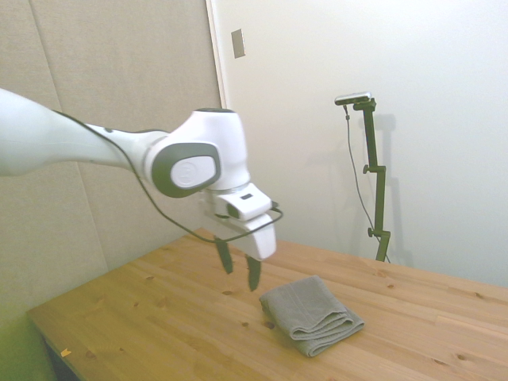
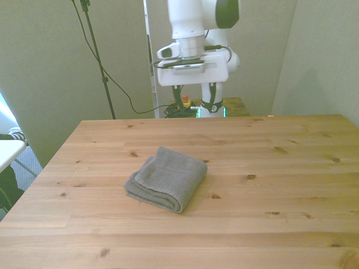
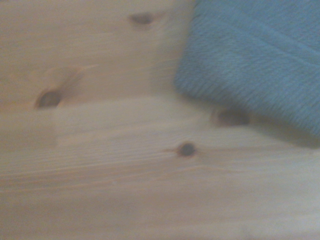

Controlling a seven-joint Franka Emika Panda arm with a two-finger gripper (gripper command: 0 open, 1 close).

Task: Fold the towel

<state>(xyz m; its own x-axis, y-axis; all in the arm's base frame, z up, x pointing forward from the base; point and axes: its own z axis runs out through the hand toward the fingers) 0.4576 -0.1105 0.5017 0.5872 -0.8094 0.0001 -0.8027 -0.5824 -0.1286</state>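
Note:
The grey towel [image 1: 309,316] lies folded in thick layers on the wooden table [image 1: 159,317], its stacked edges facing the side camera. From the front, the towel [image 2: 167,178] sits a little toward the front view's left of the table's middle. My gripper [image 1: 239,270] hangs above the table, off the towel's side and raised clear of it, fingers open with nothing between them. In the front view the gripper [image 2: 195,96] is high over the far edge. The blurred wrist view catches one corner of the towel [image 3: 260,60] on bare wood.
The table [image 2: 269,168] is bare pine with dark knots around the towel. A white surface edge [image 2: 8,148] stands off the front view's left. Walls close in behind the table in the side view.

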